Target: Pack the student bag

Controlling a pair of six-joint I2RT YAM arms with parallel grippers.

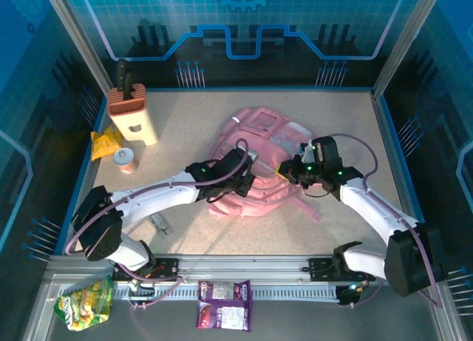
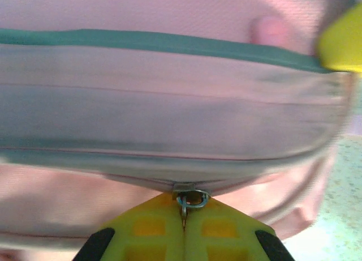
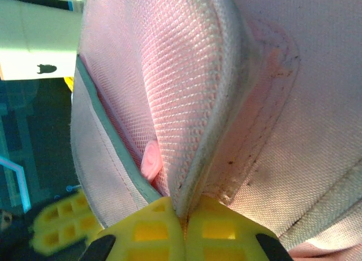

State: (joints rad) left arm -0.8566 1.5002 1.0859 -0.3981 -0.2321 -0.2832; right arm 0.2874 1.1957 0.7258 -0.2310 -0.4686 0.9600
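The large soft pink fabric student bag [image 1: 259,145] lies flat near the middle of the speckled beige table [image 1: 185,112], between the two arms. The left pincer [image 2: 184,210] is pressed together on the small metal zip pull [image 2: 191,199] at the bag's grey-trimmed zip line. The right pincer [image 3: 182,209] is pinching a fold of the bag's pink mesh fabric along its pale piped edge. At the table's far left stand a wooden knife block [image 1: 131,113], a yellow packet [image 1: 106,143] and a small orange-brown jar [image 1: 127,160]. On the near rail lie a green snack bag [image 1: 86,302] and a purple packet [image 1: 224,305]
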